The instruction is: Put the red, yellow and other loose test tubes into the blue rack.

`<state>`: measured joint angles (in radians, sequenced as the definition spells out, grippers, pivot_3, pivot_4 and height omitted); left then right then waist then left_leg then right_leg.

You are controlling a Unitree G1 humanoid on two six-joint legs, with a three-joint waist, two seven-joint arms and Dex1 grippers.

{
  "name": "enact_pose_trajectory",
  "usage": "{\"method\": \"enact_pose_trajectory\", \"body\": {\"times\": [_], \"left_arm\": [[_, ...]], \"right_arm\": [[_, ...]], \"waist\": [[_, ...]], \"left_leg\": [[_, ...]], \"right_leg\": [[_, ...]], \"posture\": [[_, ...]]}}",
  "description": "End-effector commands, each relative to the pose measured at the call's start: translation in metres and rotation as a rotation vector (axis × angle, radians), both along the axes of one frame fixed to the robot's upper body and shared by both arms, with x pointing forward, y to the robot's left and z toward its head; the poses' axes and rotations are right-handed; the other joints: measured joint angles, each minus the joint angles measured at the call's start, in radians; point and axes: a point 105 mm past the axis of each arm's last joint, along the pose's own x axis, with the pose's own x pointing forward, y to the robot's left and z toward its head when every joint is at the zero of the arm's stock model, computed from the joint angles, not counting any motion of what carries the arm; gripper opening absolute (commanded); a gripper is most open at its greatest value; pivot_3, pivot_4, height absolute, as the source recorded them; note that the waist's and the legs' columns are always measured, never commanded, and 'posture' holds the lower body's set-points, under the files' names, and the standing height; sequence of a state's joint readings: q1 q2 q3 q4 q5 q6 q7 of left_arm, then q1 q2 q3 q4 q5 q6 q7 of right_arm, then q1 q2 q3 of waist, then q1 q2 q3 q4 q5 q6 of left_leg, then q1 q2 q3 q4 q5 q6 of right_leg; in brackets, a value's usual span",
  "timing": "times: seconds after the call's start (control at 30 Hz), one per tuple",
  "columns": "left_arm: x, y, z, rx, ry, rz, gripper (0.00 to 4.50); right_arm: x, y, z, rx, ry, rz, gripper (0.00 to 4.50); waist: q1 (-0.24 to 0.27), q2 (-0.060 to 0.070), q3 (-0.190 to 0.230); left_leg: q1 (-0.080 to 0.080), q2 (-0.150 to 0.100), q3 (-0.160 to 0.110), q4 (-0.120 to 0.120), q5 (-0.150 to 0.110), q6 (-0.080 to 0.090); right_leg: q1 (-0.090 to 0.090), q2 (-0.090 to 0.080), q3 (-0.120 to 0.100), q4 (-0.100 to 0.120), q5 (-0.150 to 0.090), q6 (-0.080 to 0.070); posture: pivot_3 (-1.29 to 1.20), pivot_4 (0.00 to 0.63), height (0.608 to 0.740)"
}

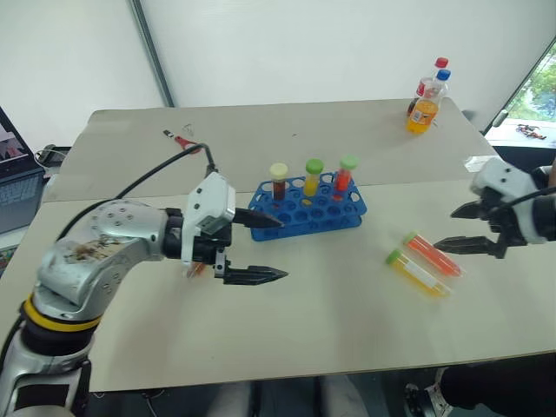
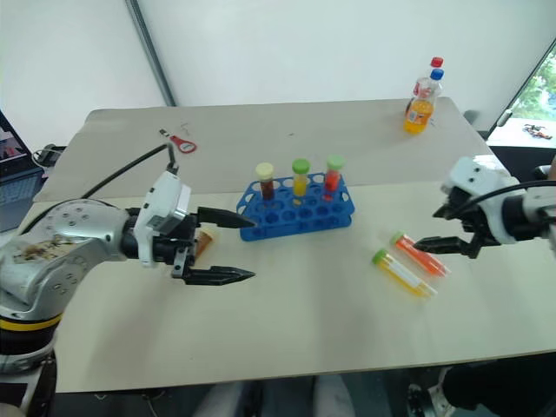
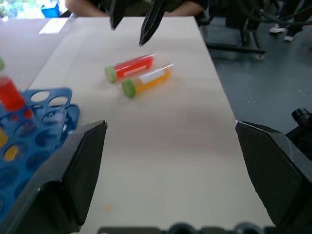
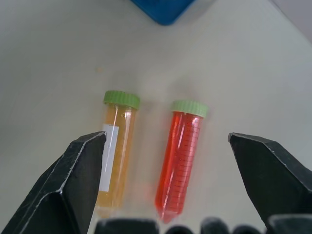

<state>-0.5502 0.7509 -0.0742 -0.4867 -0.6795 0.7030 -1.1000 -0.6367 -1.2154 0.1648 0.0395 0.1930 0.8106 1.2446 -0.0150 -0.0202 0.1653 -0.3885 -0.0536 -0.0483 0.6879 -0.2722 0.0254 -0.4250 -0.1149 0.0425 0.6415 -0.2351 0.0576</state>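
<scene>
The blue rack (image 1: 340, 211) stands mid-table with three capped tubes upright in it: brown (image 1: 278, 181), yellow (image 1: 313, 176) and red (image 1: 345, 175). To its right two loose green-capped test tubes lie side by side, the red one (image 1: 432, 254) and the yellow one (image 1: 419, 272). My right gripper (image 1: 445, 228) hangs open just above and to the right of them; in its wrist view the red tube (image 4: 179, 158) and yellow tube (image 4: 116, 148) lie between its fingers. My left gripper (image 1: 274, 248) is open and empty left of the rack, pointing right. A small orange object (image 2: 205, 240) lies partly hidden behind it.
Two drink bottles (image 1: 426, 97) stand at the back right of the table. A red-handled tool (image 1: 183, 140) lies at the back left, and a black cable (image 1: 143, 180) runs to my left arm. A laptop (image 1: 17, 178) sits off the table's left edge.
</scene>
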Motion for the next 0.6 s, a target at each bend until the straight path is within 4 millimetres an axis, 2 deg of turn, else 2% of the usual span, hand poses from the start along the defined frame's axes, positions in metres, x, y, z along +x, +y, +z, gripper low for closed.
{"method": "enact_pose_trajectory", "body": {"times": [0.03, 0.2, 0.3, 0.6], "left_arm": [[-0.007, -0.01, 0.005, -0.035, -0.091, -0.096, 4.5], [-0.013, -0.022, 0.0, -0.04, -0.128, -0.176, 4.5], [-0.013, -0.027, -0.004, -0.028, -0.137, -0.199, 4.5], [-0.012, -0.031, -0.012, -0.029, -0.156, -0.186, 4.5]], "right_arm": [[0.011, -0.007, -0.002, -0.022, 0.033, -0.111, 4.47], [0.022, -0.01, -0.017, -0.029, 0.091, -0.174, 4.47], [0.028, -0.022, -0.029, -0.091, 0.108, -0.198, 4.47], [0.047, -0.025, -0.042, -0.078, 0.118, -0.245, 4.47]], "waist": [[0.001, 0.0, 0.0], [0.003, 0.0, 0.0], [0.005, 0.0, 0.0], [-0.005, 0.0, 0.0]], "left_leg": [[0.0, 0.0, 0.0, 0.001, 0.0, 0.0], [-0.002, 0.0, 0.0, 0.006, -0.001, 0.002], [-0.003, -0.001, 0.0, 0.007, -0.001, 0.002], [-0.002, 0.0, 0.0, 0.006, -0.001, 0.002]], "right_leg": [[0.0, 0.0, 0.0, 0.0, 0.0, 0.0], [0.0, 0.0, -0.001, -0.001, 0.0, 0.0], [0.001, 0.0, -0.001, -0.001, 0.001, 0.001], [0.0, 0.001, 0.0, 0.0, 0.001, 0.001]], "posture": [[0.0, 0.15, 0.74], [0.0, 0.15, 0.74], [0.0, 0.15, 0.74], [0.0, 0.15, 0.74]]}}
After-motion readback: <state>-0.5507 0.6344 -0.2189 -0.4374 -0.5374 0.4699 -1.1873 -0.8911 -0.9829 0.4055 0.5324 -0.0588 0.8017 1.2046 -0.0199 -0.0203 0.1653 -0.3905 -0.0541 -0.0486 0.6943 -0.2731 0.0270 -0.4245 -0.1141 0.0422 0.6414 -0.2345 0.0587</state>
